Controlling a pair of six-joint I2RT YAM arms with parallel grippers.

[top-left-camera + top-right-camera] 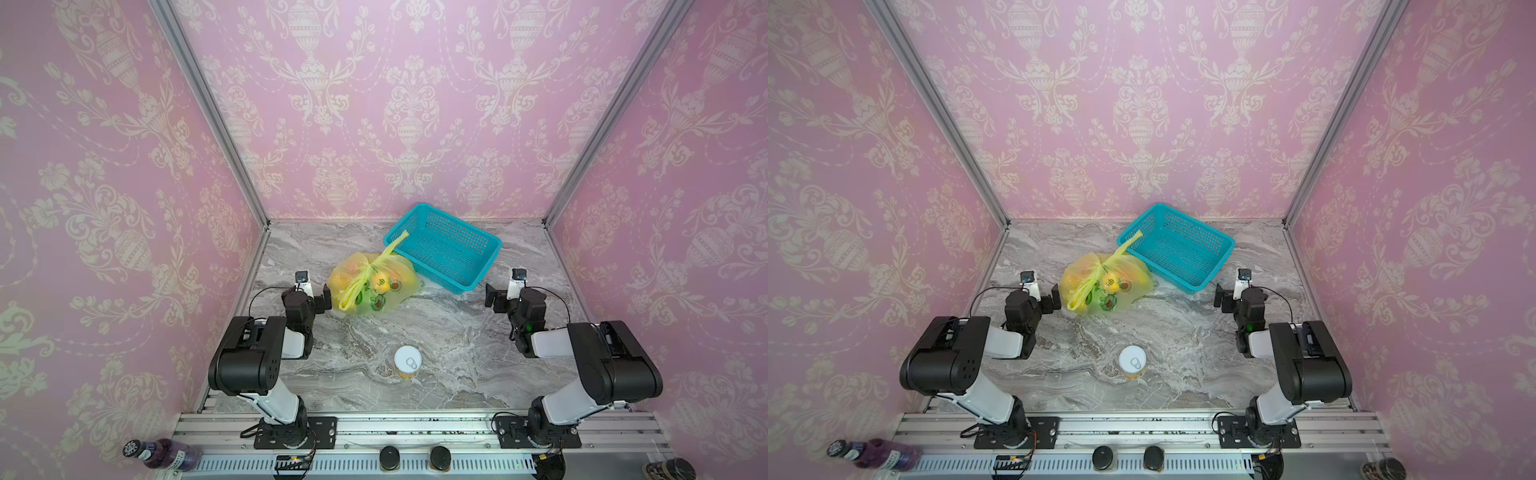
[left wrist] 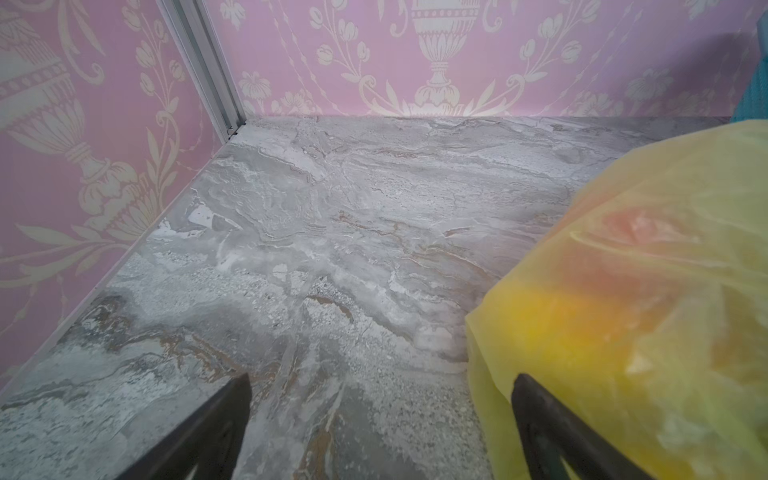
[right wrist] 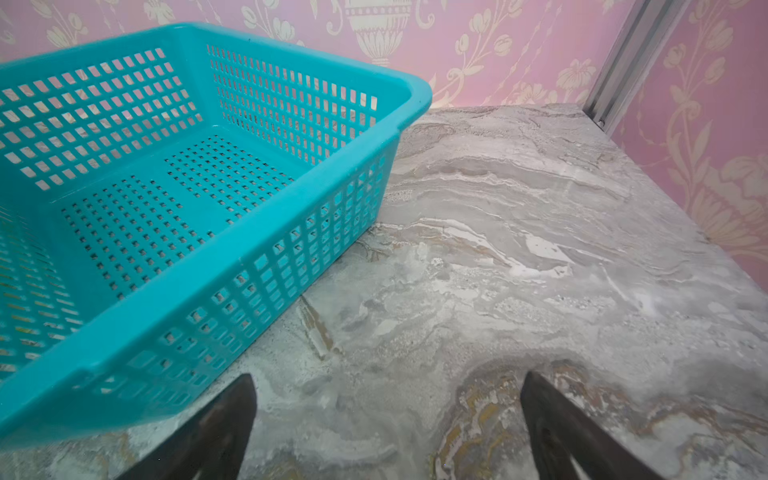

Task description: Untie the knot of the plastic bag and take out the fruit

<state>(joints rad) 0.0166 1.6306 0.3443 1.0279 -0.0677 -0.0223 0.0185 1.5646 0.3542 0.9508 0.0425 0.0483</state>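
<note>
At counter (image 1: pixel 436 332) middle, beside turquoise perforated basket (image 1: pixel 460 225): translucent pale-yellow plastic bag (image 1: pixel 399 276), tied; twisted bright-yellow handle knot (image 1: pixel 365 272) intact; toy fruit (image 1: pixel 380 283) enclosed. Left pincer (image 2: pixel 380 378) spread, just beside bag; right pincer (image 3: pixel 386 378) spread, empty. Step judged: approach. Next: knot to be pinched, pulled loose.

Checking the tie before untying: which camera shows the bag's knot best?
Both top views: the knot lies fully visible atop the plastic bag. Left wrist view shows only the bag's side; right wrist view misses it.
</note>
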